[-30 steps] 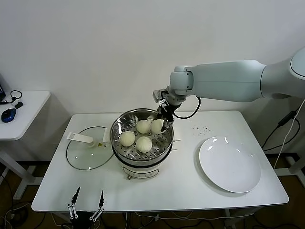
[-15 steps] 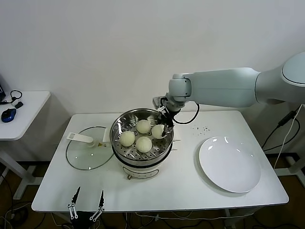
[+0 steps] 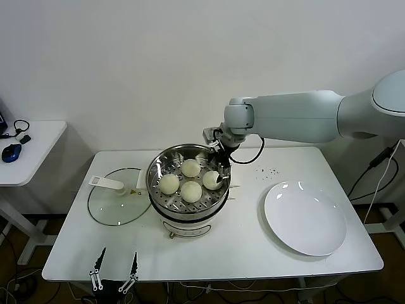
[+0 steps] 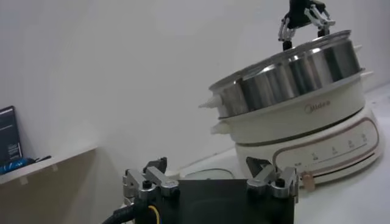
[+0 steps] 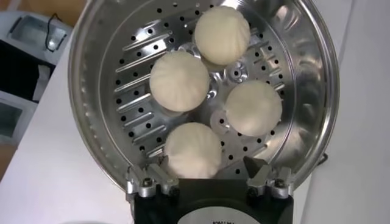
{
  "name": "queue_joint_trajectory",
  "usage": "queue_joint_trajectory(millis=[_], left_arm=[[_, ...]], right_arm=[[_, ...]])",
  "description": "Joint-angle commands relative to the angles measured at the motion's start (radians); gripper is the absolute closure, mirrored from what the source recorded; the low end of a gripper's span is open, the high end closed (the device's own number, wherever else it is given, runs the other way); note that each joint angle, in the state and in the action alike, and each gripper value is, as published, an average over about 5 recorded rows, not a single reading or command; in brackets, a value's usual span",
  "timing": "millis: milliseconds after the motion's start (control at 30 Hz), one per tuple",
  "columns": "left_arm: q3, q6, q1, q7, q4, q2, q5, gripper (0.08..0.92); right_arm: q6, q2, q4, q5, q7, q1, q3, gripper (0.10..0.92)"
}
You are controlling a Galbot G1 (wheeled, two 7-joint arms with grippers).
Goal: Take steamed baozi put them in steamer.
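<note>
In the head view, the steamer (image 3: 188, 190) stood on the white table (image 3: 247, 244), between the glass lid (image 3: 117, 201) lying flat on its left and the white plate (image 3: 305, 218) on its right. Four steamed baozi (image 3: 191, 191) sat on the perforated tray inside, one of them (image 3: 212, 180) at the right edge. The right gripper (image 3: 223, 170) reached down over the pot's right rim just beside that bun; how far its fingers stood apart could not be told here. The left gripper (image 3: 114, 271) waited low at the table's near edge, fingers spread.

In the left wrist view, the left gripper (image 4: 210, 181) held nothing, its fingers wide apart, with the steamer (image 4: 298, 103) on its white base ahead and the right gripper (image 4: 303, 21) above the rim.

In the right wrist view, the right gripper (image 5: 208, 179) stood wide over the tray, its fingers either side of the nearest bun (image 5: 193, 150) without pinching it. The other three baozi (image 5: 180, 80) lay close around the tray's centre.
</note>
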Motion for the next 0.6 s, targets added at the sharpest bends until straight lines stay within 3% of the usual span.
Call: queue_joint_trajectory(millis=[33,233,600], left_arm=[[0.001,0.003,0.002,0.001,-0.008,-0.002,0.002,0.177],[0.001,0.003,0.007,0.000,-0.017,-0.003,0.003,0.177],[0.010,0.010,0.005,-0.006,-0.027,-0.003,0.004,0.177]], right_arm=[[0.010,-0.036,0.017,0.036,-0.018,0.046,0.001,0.211],[-0.014,-0.151,0.078,0.036,0.049,0.076,0.027,0.203],[-0.246,-0.455,0.316,0.034,0.507,0.031,0.230,0.203]])
